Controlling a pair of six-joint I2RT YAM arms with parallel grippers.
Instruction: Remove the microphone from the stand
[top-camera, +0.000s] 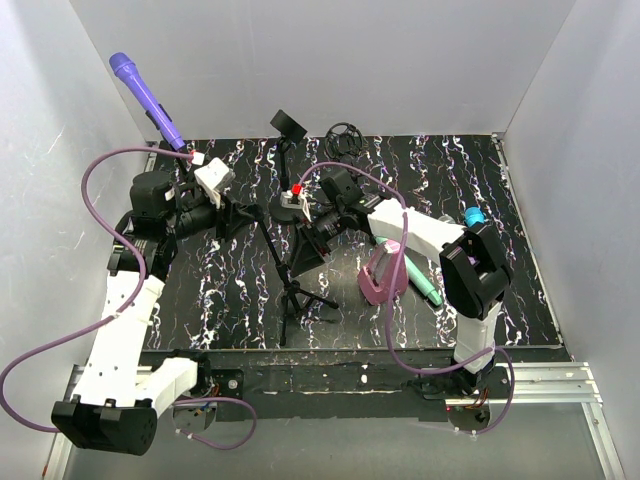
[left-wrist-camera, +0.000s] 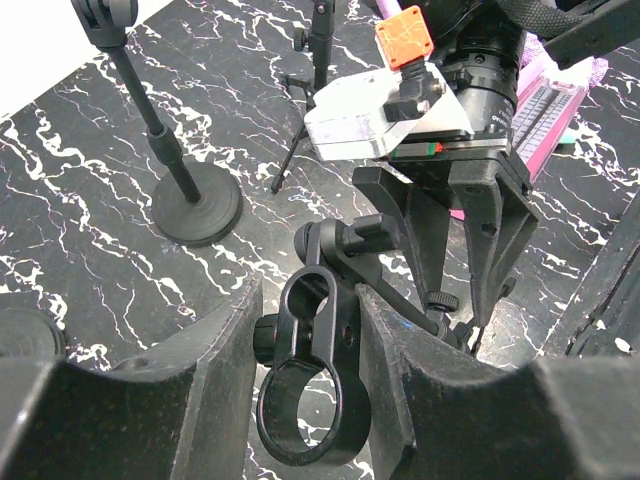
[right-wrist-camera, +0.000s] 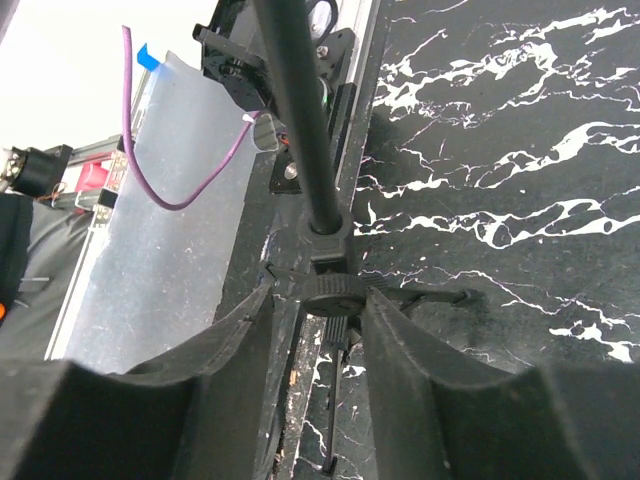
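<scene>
Over the white-veined black desk (top-camera: 480, 180), a black ring-shaped clip (left-wrist-camera: 320, 300) was pinched by the left hand (left-wrist-camera: 308, 340) at nine o'clock; the right hand (right-wrist-camera: 320, 310) could not be judged.

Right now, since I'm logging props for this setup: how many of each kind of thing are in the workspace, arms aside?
microphone stands: 4 (two tripod stands, two round-base stands)
microphones: 2 (purple microphone, teal microphone)
pink object: 1
black coiled item: 1
cyan-capped item, kind unclear: 1
Total: 9
</scene>
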